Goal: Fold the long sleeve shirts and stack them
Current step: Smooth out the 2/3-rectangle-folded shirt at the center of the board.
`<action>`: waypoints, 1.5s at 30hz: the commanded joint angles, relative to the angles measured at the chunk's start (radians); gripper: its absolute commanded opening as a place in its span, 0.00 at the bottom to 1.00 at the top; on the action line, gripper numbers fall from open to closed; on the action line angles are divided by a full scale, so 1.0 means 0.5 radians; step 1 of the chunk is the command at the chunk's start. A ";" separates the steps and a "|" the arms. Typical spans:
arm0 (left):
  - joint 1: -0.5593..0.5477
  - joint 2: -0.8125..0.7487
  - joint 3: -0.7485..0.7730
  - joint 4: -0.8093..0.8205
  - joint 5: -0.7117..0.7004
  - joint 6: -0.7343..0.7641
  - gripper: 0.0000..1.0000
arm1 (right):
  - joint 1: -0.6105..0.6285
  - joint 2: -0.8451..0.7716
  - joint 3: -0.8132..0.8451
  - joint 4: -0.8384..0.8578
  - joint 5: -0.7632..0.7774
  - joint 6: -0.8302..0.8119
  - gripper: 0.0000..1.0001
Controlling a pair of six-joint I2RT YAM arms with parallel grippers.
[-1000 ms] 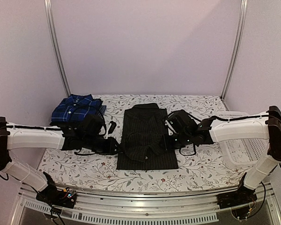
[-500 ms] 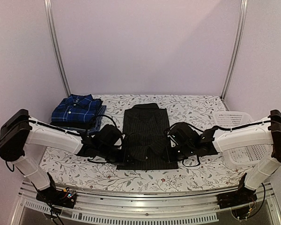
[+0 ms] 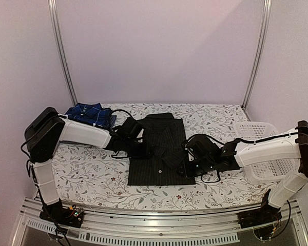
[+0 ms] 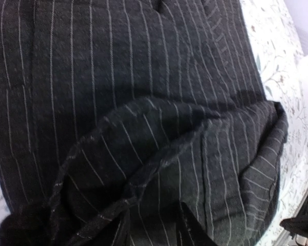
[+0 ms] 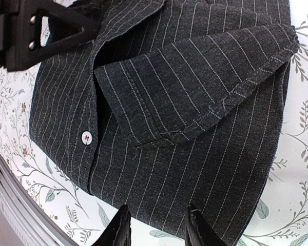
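A black pinstripe long sleeve shirt [image 3: 161, 154] lies flat at the table's middle, with a sleeve folded across its front [image 5: 195, 87] and a white button [image 5: 85, 137] showing. My left gripper [image 3: 139, 148] is at the shirt's left edge, low over the bunched pinstripe cloth [image 4: 143, 128]. Its dark fingertips [image 4: 191, 226] stand apart. My right gripper [image 3: 187, 168] hovers open and empty over the shirt's near right corner, and its fingertips [image 5: 120, 228] frame the hem. A folded blue plaid shirt [image 3: 90, 114] lies at the back left.
A white mesh basket [image 3: 262, 148] stands at the right edge behind my right arm. The table has a floral cloth [image 3: 87, 177]. Metal posts and purple walls close in the back and sides. A metal rail [image 3: 154, 225] runs along the near edge.
My left arm swung back, and its gripper went from the shirt's near left side to its left edge farther back. My right gripper shifted slightly nearer. The sleeve now lies across the shirt.
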 commanded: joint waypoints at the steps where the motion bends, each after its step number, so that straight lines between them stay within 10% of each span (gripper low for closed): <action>1: 0.079 0.156 0.162 -0.093 0.017 0.114 0.31 | -0.001 0.021 -0.018 0.047 0.013 0.018 0.35; 33: 0.154 -0.159 0.074 -0.083 -0.007 0.167 0.31 | -0.451 0.931 1.103 -0.149 0.036 -0.402 0.39; 45: 0.068 -0.210 0.175 -0.178 0.056 0.221 0.37 | -0.466 0.594 0.994 -0.289 0.151 -0.400 0.47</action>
